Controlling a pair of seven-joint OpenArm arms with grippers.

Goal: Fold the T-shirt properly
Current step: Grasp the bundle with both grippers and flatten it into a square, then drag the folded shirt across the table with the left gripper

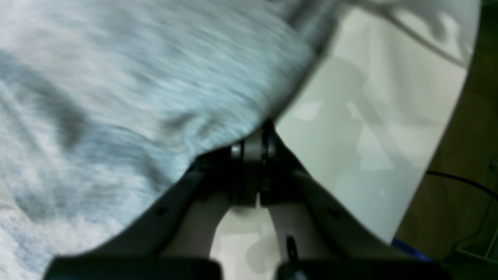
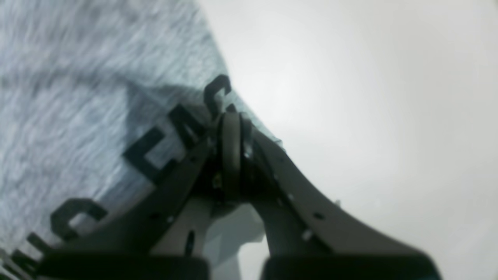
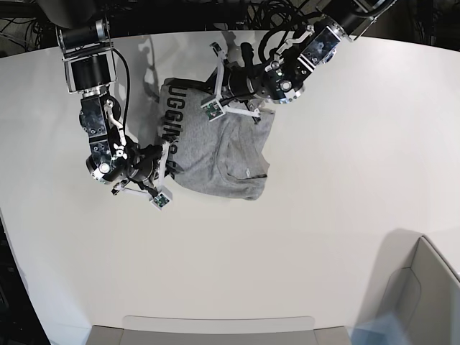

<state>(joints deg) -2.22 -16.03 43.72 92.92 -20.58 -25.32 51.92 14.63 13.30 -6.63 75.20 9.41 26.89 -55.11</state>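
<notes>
While both claws pinch the T-shirt (image 3: 223,154), your left claw (image 1: 255,146) at twelve o'clock, right claw (image 2: 229,128) at nine, the lettered side folds over evenly.

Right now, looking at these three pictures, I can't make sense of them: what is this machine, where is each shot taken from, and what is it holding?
It is a robot with two arms working at a white table. The wide picture looks down on the whole table. The other two come from small cameras mounted on each arm's wrist, so they look along the pincers and are blurry.

On the table lies a grey T-shirt with black capital lettering, partly bunched up.

The left gripper, on the right side of the wide picture, is shut on a plain edge of the shirt. The right gripper, on the left side there, is shut on the edge near the lettering. Together they are folding it.
</notes>
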